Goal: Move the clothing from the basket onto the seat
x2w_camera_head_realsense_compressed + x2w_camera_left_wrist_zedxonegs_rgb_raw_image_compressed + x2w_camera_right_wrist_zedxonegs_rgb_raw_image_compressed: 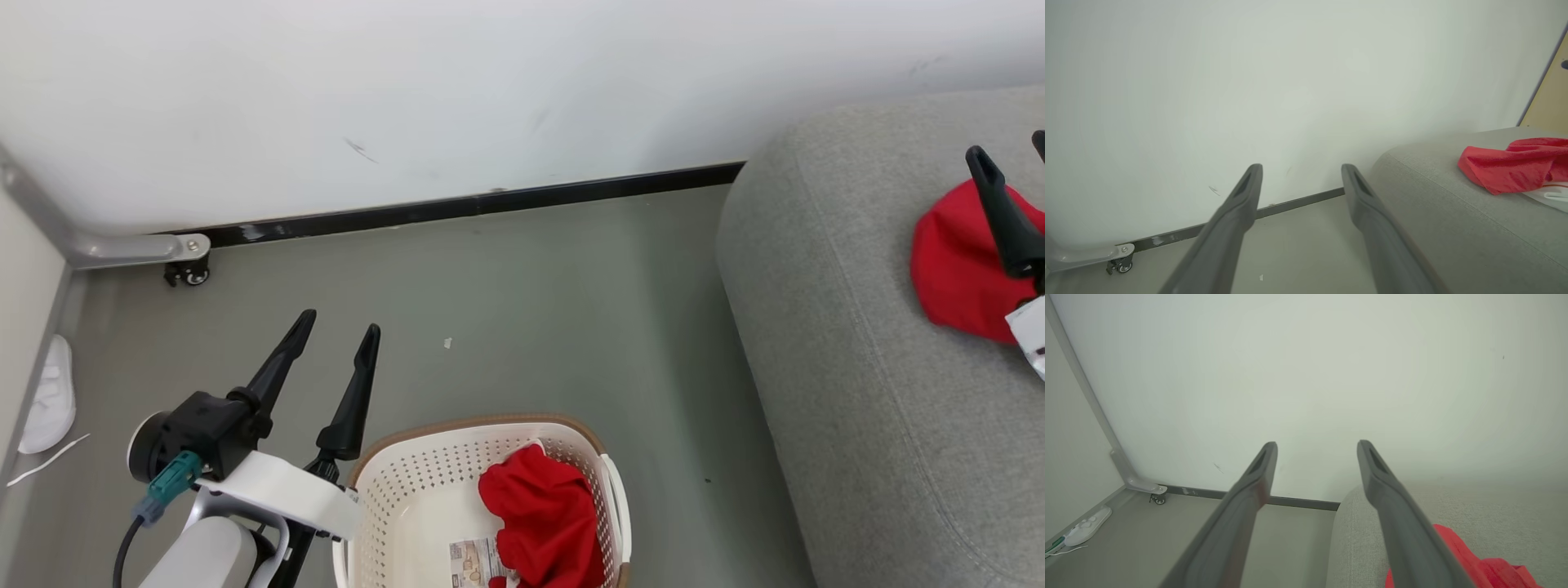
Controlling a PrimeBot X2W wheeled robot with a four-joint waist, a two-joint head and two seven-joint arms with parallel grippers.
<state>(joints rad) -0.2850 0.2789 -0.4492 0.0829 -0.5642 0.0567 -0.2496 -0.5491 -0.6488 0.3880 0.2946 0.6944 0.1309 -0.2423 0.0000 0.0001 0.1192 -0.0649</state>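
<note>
A red garment (543, 514) lies crumpled in the right half of the cream basket (392, 506) at the bottom of the head view, with a paper tag beside it. My left gripper (337, 329) hovers open to the left of the basket, above the floor, nothing between its fingers. On the grey seat (833, 351) at the right lies another red garment (955, 261) with a white part. My right gripper (1011, 149) stands open above that garment; its fingers (1400, 514) hold nothing. The left wrist view shows the same garment (1511, 167) on the seat (1453, 228).
A white wall with a dark skirting strip (457, 204) runs behind the grey floor. A grey frame on a caster (186, 273) stands at the far left corner. A white slipper (51, 396) and a loose cord lie by the left wall.
</note>
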